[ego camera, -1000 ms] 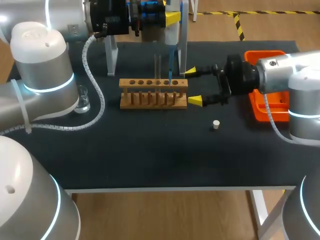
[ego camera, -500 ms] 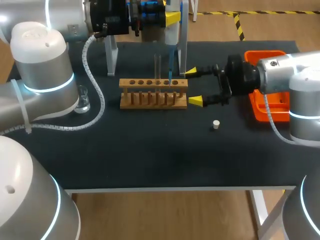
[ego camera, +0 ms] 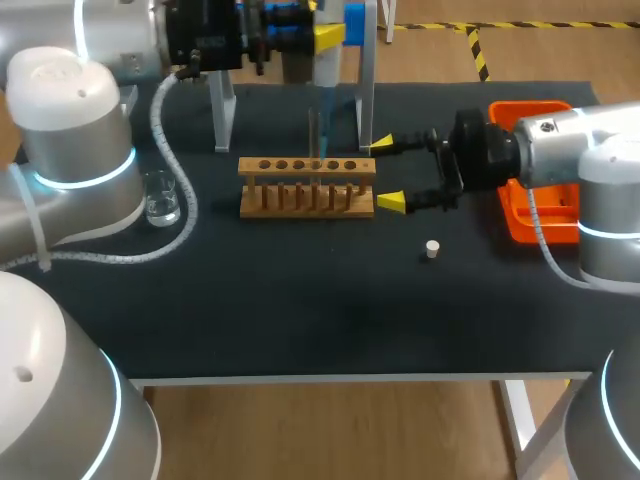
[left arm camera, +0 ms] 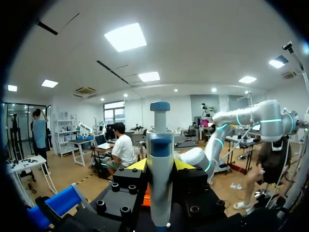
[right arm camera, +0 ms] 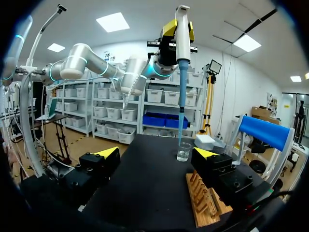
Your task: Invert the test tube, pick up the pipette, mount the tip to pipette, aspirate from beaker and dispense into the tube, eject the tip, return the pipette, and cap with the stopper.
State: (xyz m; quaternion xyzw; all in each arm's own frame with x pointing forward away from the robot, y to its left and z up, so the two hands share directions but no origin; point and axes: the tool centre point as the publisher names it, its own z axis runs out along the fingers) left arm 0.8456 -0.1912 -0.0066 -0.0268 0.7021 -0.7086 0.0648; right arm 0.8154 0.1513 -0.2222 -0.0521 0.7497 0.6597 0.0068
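My left gripper (ego camera: 327,35) is shut on the white and blue pipette (ego camera: 327,62) and holds it upright high over the back of the wooden rack (ego camera: 307,186). Its blue tip (ego camera: 325,118) hangs beside the clear test tube (ego camera: 313,134) that stands upright in the rack. In the left wrist view the pipette (left arm camera: 160,179) stands between the yellow fingers. My right gripper (ego camera: 386,172) stands open at the rack's right end. The right wrist view has the pipette (right arm camera: 182,43) in line with the glass beaker (right arm camera: 183,152). The beaker (ego camera: 160,197) is left of the rack. The white stopper (ego camera: 432,249) lies in front of the right gripper.
An orange tray (ego camera: 521,222) sits at the table's right edge under my right arm. A metal stand (ego camera: 222,110) rises behind the rack. The rack (right arm camera: 205,200) lies beside my right gripper's (right arm camera: 158,154) finger.
My left arm has shifted slightly left with the pipette, and its tip hangs above and behind the rack holes. The right arm has stayed still.
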